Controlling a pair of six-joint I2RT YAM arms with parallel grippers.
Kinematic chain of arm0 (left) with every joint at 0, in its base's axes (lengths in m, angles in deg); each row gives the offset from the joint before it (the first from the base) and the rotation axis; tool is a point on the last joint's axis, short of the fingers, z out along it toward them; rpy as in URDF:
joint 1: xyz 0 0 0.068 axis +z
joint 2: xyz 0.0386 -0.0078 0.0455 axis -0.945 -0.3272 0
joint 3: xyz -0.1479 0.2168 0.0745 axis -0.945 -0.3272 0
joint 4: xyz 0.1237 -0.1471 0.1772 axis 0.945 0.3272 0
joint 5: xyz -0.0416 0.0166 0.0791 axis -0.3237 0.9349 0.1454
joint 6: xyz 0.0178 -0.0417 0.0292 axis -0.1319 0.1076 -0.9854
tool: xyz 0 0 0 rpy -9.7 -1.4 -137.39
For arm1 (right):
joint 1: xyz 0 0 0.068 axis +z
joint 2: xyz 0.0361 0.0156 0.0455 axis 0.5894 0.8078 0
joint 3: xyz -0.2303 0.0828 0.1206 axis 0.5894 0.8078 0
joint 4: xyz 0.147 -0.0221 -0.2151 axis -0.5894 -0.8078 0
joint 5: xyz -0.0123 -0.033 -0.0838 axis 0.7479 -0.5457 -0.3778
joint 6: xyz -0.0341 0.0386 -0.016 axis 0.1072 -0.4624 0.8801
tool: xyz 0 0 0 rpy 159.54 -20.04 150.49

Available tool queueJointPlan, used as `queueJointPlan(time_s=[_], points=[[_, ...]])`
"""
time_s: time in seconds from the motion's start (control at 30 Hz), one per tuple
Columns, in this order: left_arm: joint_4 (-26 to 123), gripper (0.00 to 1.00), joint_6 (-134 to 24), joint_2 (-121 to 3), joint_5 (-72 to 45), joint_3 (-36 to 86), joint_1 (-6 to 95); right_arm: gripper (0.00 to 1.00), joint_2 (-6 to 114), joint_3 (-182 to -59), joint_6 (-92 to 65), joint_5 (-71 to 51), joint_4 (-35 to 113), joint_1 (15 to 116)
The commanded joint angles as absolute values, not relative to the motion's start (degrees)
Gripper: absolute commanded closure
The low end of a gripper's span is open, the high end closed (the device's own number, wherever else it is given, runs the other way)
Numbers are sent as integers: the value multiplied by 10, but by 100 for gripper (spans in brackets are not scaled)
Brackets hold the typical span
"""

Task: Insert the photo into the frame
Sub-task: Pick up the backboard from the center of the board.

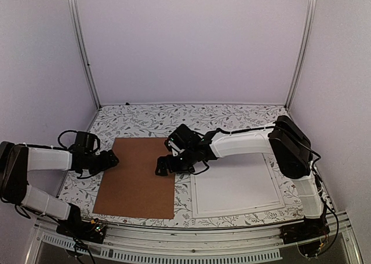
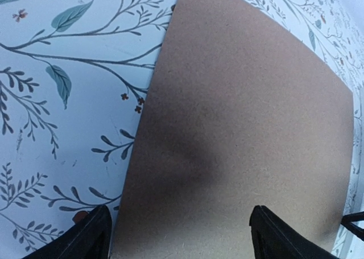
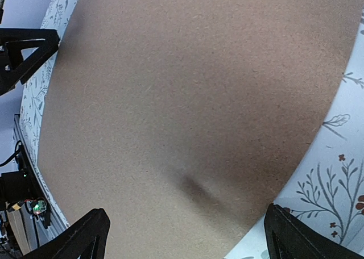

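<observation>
The red sunset photo is out of view in every view. A white rectangle with a thin raised border, apparently the frame [image 1: 235, 186], lies flat at the right; its inside looks plain white. A plain brown backing board [image 1: 139, 174] lies flat left of it. My left gripper [image 1: 110, 158] is open and empty at the board's left edge; its wrist view shows the board [image 2: 244, 111] between the spread fingers [image 2: 94, 236]. My right gripper [image 1: 162, 165] is open and empty low over the board's right edge, and the board [image 3: 187, 88] fills its wrist view.
The table [image 1: 151, 116] has a white cloth with a leaf pattern. White walls and metal posts close it in at the back and sides. The left gripper's fingers [image 3: 25, 51] show at the far edge of the right wrist view.
</observation>
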State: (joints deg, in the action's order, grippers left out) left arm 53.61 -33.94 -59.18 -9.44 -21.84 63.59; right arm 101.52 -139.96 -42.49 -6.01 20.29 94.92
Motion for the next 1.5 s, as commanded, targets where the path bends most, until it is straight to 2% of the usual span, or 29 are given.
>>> queueJointPlan(time_s=[0.0,0.4,0.6,0.9,1.23,1.33,1.47], points=[[537,13,-331,-599,-105,-231,656,1,1046,-1371,-460,-9,212,951],[491,7,-318,-632,-196,-249,675,1,1045,-1369,-463,-7,224,951],[491,15,-313,-595,-225,-267,675,1,1046,-1369,-465,-8,227,950],[465,33,-287,-552,-314,-280,675,1,1047,-1359,-476,-7,232,949],[486,41,-273,-460,-369,-271,675,1,1047,-1349,-480,-4,240,943],[545,39,-280,-434,-334,-254,675,1,1050,-1346,-479,-3,240,943],[596,25,-296,-401,-226,-239,675,1,1045,-1340,-479,-7,240,941]])
